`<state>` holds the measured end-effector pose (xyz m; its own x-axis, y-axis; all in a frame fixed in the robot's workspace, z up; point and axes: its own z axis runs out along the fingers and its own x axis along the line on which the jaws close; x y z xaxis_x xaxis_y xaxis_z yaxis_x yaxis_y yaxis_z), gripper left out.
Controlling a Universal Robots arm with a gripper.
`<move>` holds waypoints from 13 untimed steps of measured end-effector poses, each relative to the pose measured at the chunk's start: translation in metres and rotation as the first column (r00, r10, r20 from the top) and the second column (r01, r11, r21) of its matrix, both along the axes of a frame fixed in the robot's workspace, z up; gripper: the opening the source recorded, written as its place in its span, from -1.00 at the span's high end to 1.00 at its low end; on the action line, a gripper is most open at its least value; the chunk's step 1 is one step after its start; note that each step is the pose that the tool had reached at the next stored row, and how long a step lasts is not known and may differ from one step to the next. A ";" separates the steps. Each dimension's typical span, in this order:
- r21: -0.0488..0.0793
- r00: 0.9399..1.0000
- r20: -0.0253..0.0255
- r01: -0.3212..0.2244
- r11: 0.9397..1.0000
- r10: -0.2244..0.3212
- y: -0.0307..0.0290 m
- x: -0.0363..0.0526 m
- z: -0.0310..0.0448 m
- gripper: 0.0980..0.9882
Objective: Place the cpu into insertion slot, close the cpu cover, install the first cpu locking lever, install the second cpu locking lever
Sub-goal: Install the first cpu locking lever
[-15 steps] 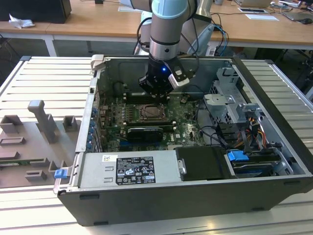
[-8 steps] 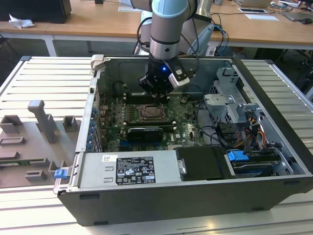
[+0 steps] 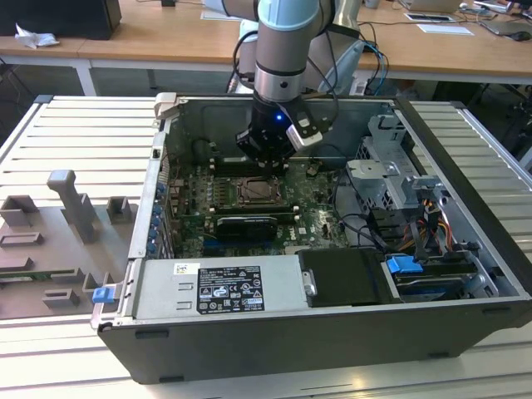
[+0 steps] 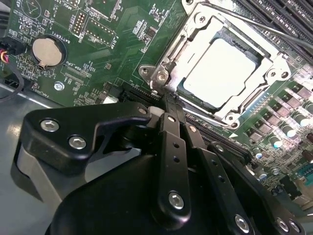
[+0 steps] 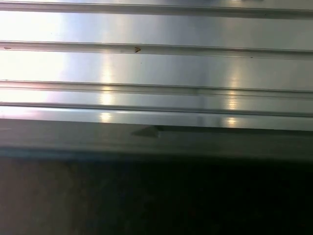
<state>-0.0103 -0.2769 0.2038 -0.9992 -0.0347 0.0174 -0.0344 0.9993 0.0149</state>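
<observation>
The cpu (image 4: 222, 68), a pale square chip, lies in the insertion slot (image 3: 253, 193) in the middle of the green motherboard. The cpu cover (image 4: 195, 36), a grey metal frame, lies flat over it with the chip showing through its window. A thin locking lever (image 4: 254, 27) runs along the socket's far side. My gripper (image 4: 166, 105) is shut, its black fingers (image 4: 172, 147) pressed together with nothing seen between them. The tips sit right at the socket's near corner, by a metal lever end (image 4: 159, 76). In the exterior view the gripper (image 3: 264, 154) hangs just above the socket's back edge.
The open computer case (image 3: 332, 332) walls in the board. A power supply with a white label (image 3: 220, 287) lies at the front and a drive cage (image 3: 391, 170) on the exterior view's right. Black memory slots (image 4: 279, 14) and a coin battery (image 4: 47, 51) flank the socket. Ribbed aluminium (image 5: 156, 63) is close by.
</observation>
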 end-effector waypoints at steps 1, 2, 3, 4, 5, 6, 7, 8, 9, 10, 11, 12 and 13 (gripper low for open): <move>-0.002 1.000 0.000 0.000 1.000 0.000 0.0000 0.0000 -0.0008 0.98; -0.004 1.000 0.000 0.000 1.000 0.000 0.0000 0.0000 -0.0012 0.98; -0.006 1.000 0.000 0.000 1.000 0.000 0.0000 0.0001 -0.0015 0.98; -0.007 1.000 0.000 0.000 1.000 0.000 0.0000 0.0001 -0.0017 0.98; -0.009 1.000 0.000 0.000 1.000 0.000 0.0000 0.0002 -0.0017 0.98; -0.009 1.000 0.000 0.000 1.000 0.000 0.0000 0.0002 -0.0017 0.98; -0.009 1.000 0.000 0.000 1.000 0.000 0.0000 0.0002 -0.0016 0.98; -0.009 1.000 0.000 0.000 1.000 0.000 0.0001 0.0003 -0.0012 0.98; -0.009 1.000 0.001 0.000 1.000 0.000 0.0001 0.0003 -0.0008 0.98; -0.008 1.000 0.001 0.000 1.000 0.000 0.0001 0.0004 -0.0005 0.98; -0.009 1.000 0.001 0.000 1.000 0.000 0.0001 0.0005 -0.0005 0.98; -0.012 1.000 0.000 0.001 1.000 -0.001 -0.0001 0.0005 -0.0003 0.98; -0.013 1.000 0.000 0.001 1.000 -0.001 -0.0001 0.0006 -0.0004 0.98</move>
<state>-0.0097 -0.2770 0.2035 -0.9993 -0.0339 0.0176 -0.0339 0.9994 0.0018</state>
